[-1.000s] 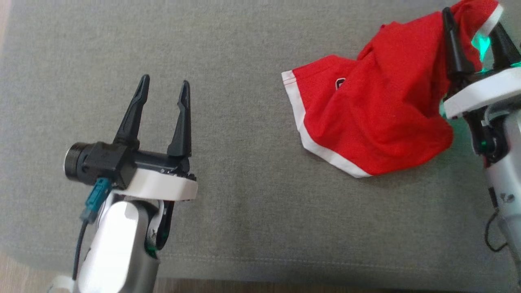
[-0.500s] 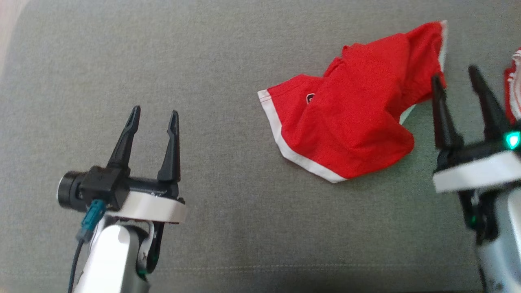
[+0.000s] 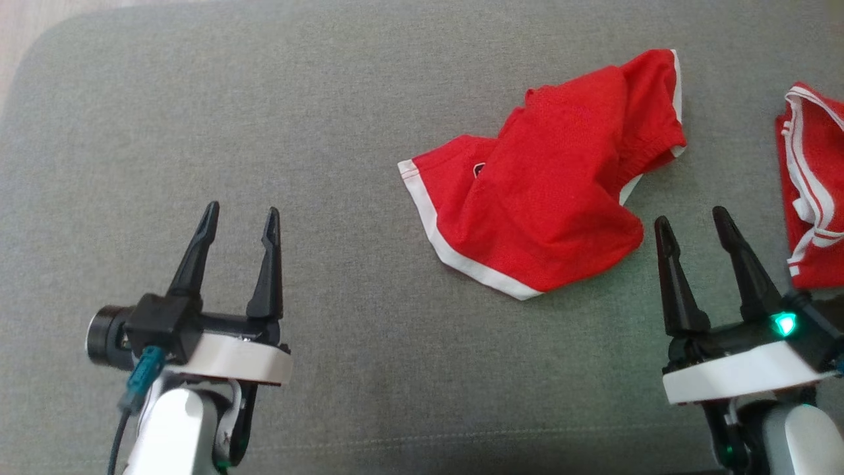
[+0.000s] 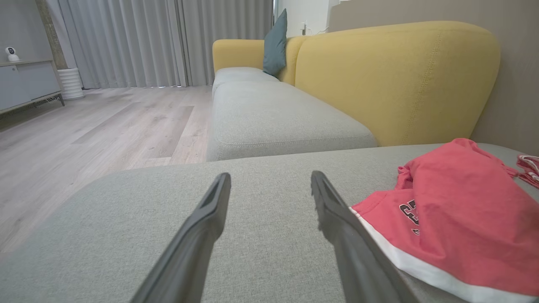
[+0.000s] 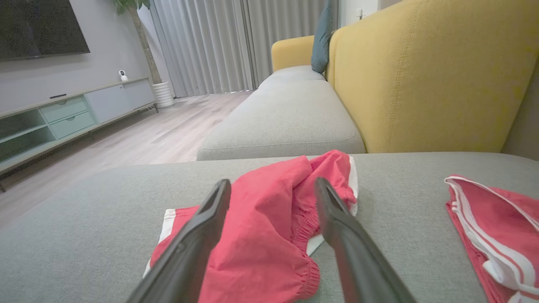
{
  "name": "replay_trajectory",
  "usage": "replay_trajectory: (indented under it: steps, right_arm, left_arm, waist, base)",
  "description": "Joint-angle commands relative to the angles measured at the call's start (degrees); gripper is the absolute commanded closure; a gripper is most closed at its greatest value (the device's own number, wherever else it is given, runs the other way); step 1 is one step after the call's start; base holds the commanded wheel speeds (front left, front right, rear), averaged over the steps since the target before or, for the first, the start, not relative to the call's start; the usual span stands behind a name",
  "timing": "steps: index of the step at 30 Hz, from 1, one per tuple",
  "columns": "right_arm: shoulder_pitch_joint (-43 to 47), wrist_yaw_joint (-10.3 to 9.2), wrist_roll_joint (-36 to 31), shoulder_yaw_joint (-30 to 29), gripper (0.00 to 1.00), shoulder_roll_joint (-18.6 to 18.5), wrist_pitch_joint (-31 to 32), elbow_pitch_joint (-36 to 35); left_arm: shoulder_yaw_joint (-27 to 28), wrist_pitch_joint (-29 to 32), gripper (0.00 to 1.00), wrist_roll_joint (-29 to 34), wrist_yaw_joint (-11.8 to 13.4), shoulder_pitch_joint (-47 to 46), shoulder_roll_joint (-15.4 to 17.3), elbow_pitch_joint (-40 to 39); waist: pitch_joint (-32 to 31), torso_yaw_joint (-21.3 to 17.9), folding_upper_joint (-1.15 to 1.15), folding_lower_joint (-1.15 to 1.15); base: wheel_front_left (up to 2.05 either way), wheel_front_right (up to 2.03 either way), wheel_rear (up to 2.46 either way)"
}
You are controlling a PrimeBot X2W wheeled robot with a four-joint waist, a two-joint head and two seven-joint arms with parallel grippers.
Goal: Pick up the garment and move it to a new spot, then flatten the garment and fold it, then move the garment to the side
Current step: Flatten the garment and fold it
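Garment point(image 3: 541, 204), red shorts with white trim, lies crumpled on the grey sofa cushion point(image 3: 369, 382), just ahead and left of the right pincer point(image 3: 690, 218) and well to the right of the left pincer point(image 3: 241, 208). Both pincers stand parted and empty. A second red garment point(image 3: 814, 198) lies just right of the right pincer; a drifting reach could snag it instead. Pinching only the bunched top layer would likely lift one fold, leaving the shorts twisted for flattening.
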Motion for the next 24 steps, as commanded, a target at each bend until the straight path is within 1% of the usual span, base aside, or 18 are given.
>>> replay_trajectory:
  steps: [1,11,14,18,19,24]
  right_arm:
    - [-1.1,-0.04,-0.4,1.2,0.0,-0.1,0.2,-2.4]
    - [-1.2,-0.04,-1.3,0.5,0.0,0.3,0.6,-2.7]
    - [-1.3,-0.04,-1.0,-0.2,0.0,0.3,1.3,-1.5]
    - [-1.7,-0.04,-0.5,-1.6,0.0,-0.2,2.2,1.7]
    - [-2.3,-0.04,-0.1,-2.4,0.0,-0.9,2.6,4.7]
    - [-5.5,-0.04,1.2,-4.1,0.0,-2.6,1.8,11.3]
  left_arm:
    - [2.1,-0.3,0.0,0.5,0.5,-1.3,1.2,-1.9]
    - [1.8,-0.3,0.0,0.8,0.8,-1.5,1.5,-1.9]
    - [1.5,-0.3,0.0,0.9,0.9,-1.8,1.5,-2.2]
    - [1.2,-0.3,0.0,1.0,0.9,-2.6,1.4,-2.4]
    - [1.0,-0.3,0.0,1.0,0.8,-3.2,1.4,-2.5]
    - [0.4,-0.3,0.0,1.1,0.7,-4.7,1.1,-2.5]
  waist:
    - [0.0,-0.1,0.0,0.0]
    - [0.2,-0.4,0.0,0.0]
    - [0.8,-0.3,0.0,0.0]
    - [1.9,-0.1,0.0,0.0]
    - [2.8,0.1,0.0,0.0]
    - [5.4,0.9,0.0,0.0]
  base:
    - [0.0,0.0,0.0]
    - [0.0,0.0,0.0]
    - [0.0,0.0,0.0]
    - [0.0,0.0,0.0]
    - [0.0,0.0,0.0]
    - [0.0,0.0,0.0]
